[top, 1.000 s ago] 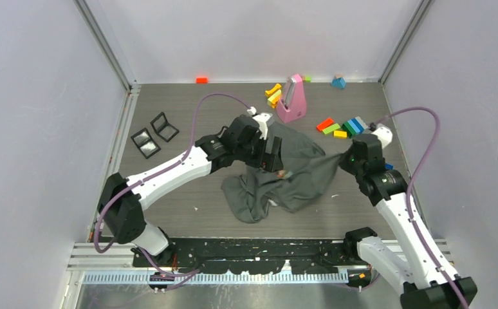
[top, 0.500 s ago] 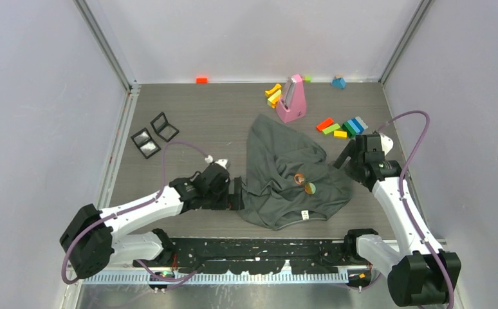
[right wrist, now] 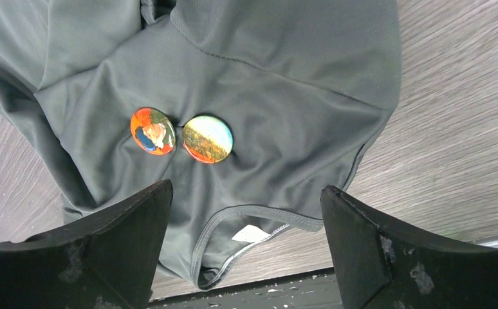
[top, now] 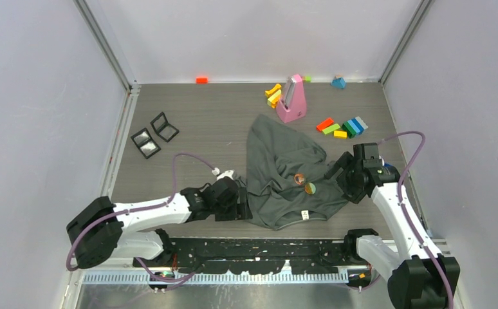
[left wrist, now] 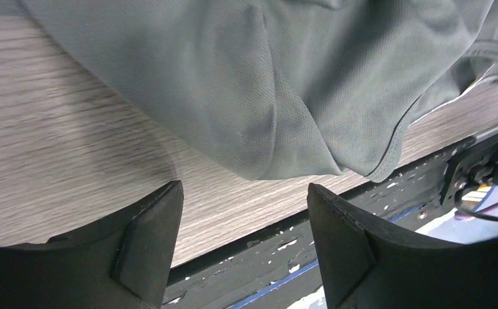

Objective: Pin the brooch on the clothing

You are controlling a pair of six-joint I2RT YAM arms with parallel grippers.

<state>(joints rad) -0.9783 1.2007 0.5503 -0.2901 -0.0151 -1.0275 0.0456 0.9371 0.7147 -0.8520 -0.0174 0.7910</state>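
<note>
Both grippers gape empty. Just ahead of the left gripper [left wrist: 243,199] lies the hem of the dark grey T-shirt [left wrist: 298,84]. Just beyond the right gripper [right wrist: 246,193], an orange brooch [right wrist: 152,131] and a teal-topped brooch [right wrist: 207,138] sit side by side on the fabric.

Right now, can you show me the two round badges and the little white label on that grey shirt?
Round orange-and-red badge [right wrist: 152,131]: right wrist view, centre of its face.
Round green-and-yellow badge [right wrist: 208,138]: right wrist view, centre of its face.
Small white label [right wrist: 249,233]: right wrist view, middle of the tag.
</note>
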